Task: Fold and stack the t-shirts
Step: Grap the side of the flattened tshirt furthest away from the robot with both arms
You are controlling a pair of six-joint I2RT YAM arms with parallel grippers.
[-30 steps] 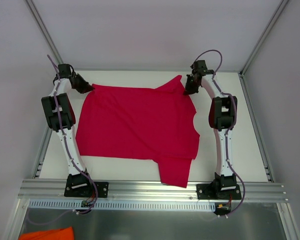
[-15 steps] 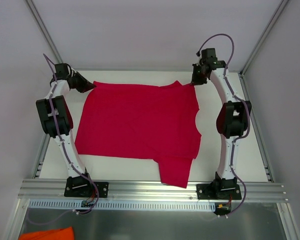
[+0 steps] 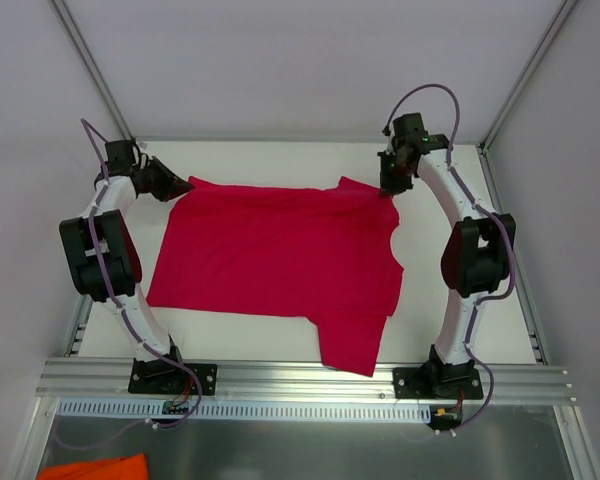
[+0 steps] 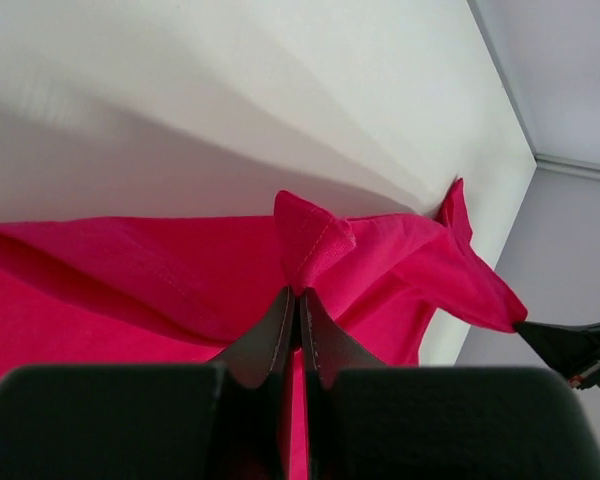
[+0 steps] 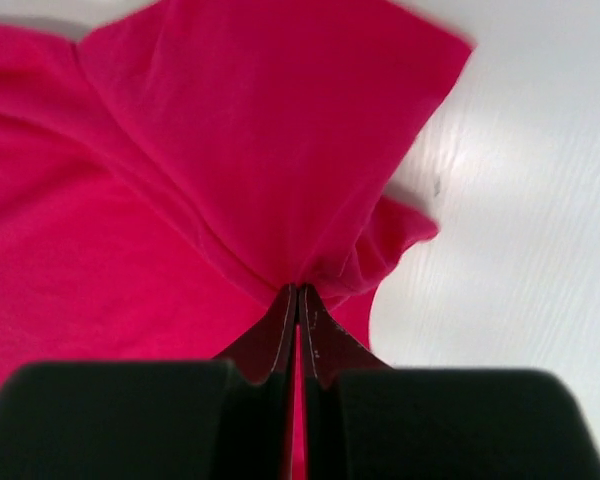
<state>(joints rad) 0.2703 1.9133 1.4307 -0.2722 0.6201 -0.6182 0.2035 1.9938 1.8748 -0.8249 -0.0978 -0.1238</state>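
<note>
Two clenched claws, we note: left claw (image 3: 183,184) and right claw (image 3: 387,190) each pinch the soft crimson-red t-shirt (image 3: 275,250) at its far edge on the white counter (image 3: 280,155).

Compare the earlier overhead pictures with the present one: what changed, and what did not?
The left arm and right arm bowed outward; the left gripper and right gripper drew the far edge of the t-shirt slightly toward the near side. Both stayed shut on its far corners; the near sleeve kept its place.

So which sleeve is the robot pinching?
Neither; the far shoulder is in the right gripper. The near sleeve lies flat, untouched.
</note>
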